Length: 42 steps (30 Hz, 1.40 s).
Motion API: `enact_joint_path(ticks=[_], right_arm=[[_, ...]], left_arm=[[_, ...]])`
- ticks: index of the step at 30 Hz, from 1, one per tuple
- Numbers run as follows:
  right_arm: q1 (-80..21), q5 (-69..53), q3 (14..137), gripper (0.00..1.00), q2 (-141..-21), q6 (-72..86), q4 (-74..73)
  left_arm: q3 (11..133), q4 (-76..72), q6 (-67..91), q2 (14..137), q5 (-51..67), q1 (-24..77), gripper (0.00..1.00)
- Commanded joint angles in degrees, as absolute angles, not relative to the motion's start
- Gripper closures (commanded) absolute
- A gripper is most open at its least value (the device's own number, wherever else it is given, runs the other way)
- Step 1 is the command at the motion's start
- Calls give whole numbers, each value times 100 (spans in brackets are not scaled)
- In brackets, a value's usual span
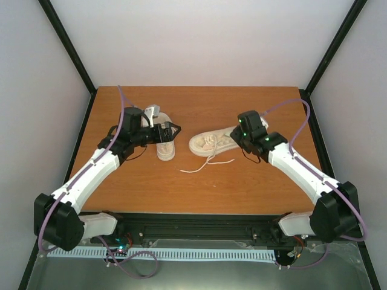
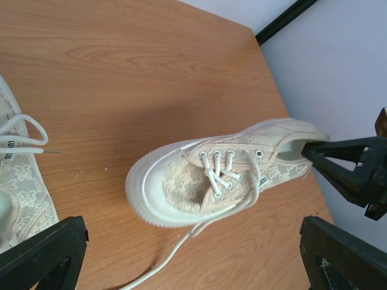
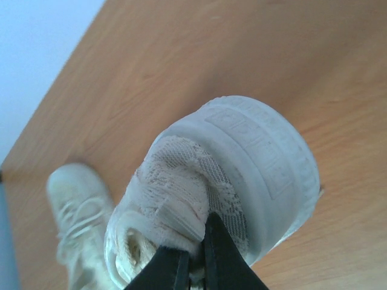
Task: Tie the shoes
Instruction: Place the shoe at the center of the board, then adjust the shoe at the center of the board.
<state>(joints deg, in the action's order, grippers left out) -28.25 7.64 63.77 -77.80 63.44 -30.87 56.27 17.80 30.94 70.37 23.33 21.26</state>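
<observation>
My right gripper (image 3: pixel 195 257) is pinched on the right shoe (image 1: pixel 211 142)'s heel collar, mid-table. My left gripper (image 1: pixel 171 130) gapes over the left shoe (image 1: pixel 165 149), left of centre. Risk: the thin fabric pinch slips, the shoe swings, the untied lace (image 1: pixel 205 164) snags.

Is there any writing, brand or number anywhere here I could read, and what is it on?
Nothing can be read for sure.
On the left shoe: dark marks on a white band, too small to read.
On the right shoe: raised blocks on the heel rubber, no letters I can make out.
</observation>
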Motion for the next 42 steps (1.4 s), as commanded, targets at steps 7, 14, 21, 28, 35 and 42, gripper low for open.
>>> enact_joint_path(ticks=[7, 14, 21, 28, 35, 42], right_arm=[[-2229, 1787, 5868, 97, -7724, 6693, -2429], [-1414, 303, 6071, 73, -8610, 5774, -3242], [-1410, 271, 5634, 26, -8426, 5415, -3753], [-1407, -265, 5724, 16, -8225, 3732, -3469], [-698, -1385, 7055, 6, -8803, 1402, -4684], [-432, -2069, 8735, 4, -10482, 459, -4821]], left_arm=[[5786, 2195, 2726, 7638, 2257, 2118, 4], [6201, 2436, 2833, 8028, 2314, 2118, 3], [6904, 3027, 2477, 8698, 2455, 2110, 2], [6855, 2859, 2508, 8946, 2846, 2109, 3], [6850, 2400, 3126, 9213, 3289, 2115, 3], [7101, 2601, 3215, 9408, 3004, 2114, 3]])
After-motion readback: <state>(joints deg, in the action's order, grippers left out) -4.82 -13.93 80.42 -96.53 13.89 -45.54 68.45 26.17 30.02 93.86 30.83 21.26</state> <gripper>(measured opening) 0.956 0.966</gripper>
